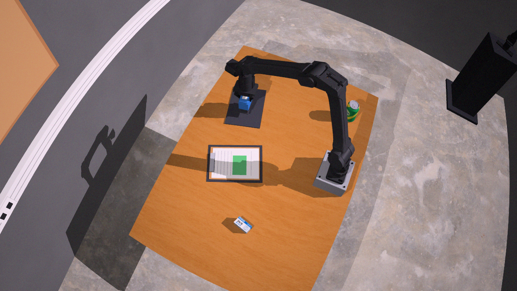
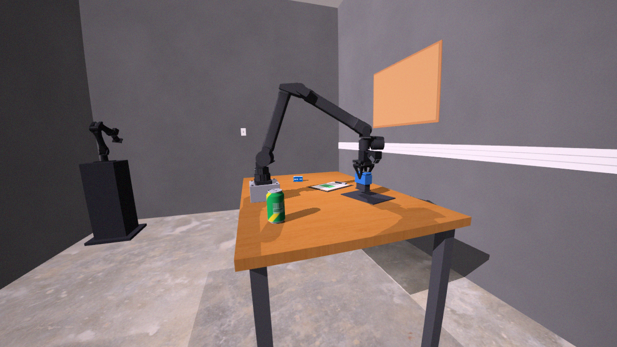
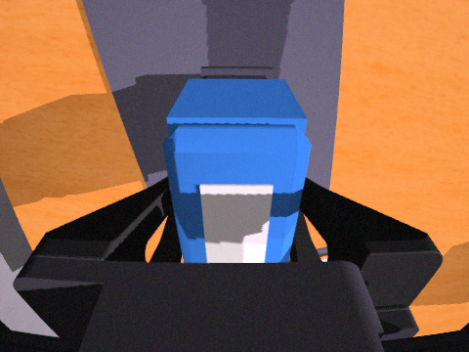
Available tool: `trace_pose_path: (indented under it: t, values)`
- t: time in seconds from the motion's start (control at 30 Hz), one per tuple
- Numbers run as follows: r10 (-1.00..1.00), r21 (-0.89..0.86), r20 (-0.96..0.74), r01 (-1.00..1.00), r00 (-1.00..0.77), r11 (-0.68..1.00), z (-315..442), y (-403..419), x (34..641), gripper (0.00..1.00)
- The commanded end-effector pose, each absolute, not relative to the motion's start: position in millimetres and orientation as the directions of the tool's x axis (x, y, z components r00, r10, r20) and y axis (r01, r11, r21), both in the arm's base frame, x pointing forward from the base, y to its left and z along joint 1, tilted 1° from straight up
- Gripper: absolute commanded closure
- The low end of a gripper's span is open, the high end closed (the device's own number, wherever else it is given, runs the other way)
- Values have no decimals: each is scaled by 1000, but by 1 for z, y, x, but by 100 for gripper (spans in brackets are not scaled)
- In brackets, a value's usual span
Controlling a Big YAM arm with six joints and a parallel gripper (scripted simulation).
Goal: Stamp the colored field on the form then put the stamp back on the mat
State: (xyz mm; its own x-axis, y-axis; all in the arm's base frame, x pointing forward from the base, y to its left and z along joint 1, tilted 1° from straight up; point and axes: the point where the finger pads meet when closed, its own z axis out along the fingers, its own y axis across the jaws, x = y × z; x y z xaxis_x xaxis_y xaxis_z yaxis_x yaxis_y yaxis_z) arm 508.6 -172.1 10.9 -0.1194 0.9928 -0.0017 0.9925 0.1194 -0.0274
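My gripper (image 1: 245, 98) (image 2: 363, 173) (image 3: 235, 179) is shut on the blue stamp (image 1: 244, 104) (image 2: 366, 178) (image 3: 236, 137), which is upright over the dark mat (image 1: 244, 118) (image 2: 377, 197) (image 3: 131, 26). In the exterior view the stamp's base looks a little above the mat. The form (image 1: 220, 162) (image 2: 321, 186) lies on a dark clipboard (image 1: 234, 146) in the middle of the table, apart from the mat. Its green field (image 1: 239, 164) (image 2: 328, 185) is bare.
A green can (image 1: 352, 110) (image 2: 275, 206) stands near the arm's side of the table. A small blue and white box (image 1: 242, 224) (image 2: 297, 178) lies near the far end. The arm's grey base (image 1: 332, 180) (image 2: 262, 192) sits at the table edge.
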Motion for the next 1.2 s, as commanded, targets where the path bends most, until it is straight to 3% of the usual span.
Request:
trace_pose_path:
  t: [0.0,0.13,0.27,0.43,1.17]
  values:
    - [982,23,-17,982,-187,187,35,-98,521,72]
    - [977,22,-18,977,-211,211,35,-68,514,72]
    - [950,20,-14,950,-312,312,33,47,469,72]
    - [928,19,-10,928,-373,373,31,105,428,72]
    - [926,33,-8,925,-377,377,36,116,444,72]
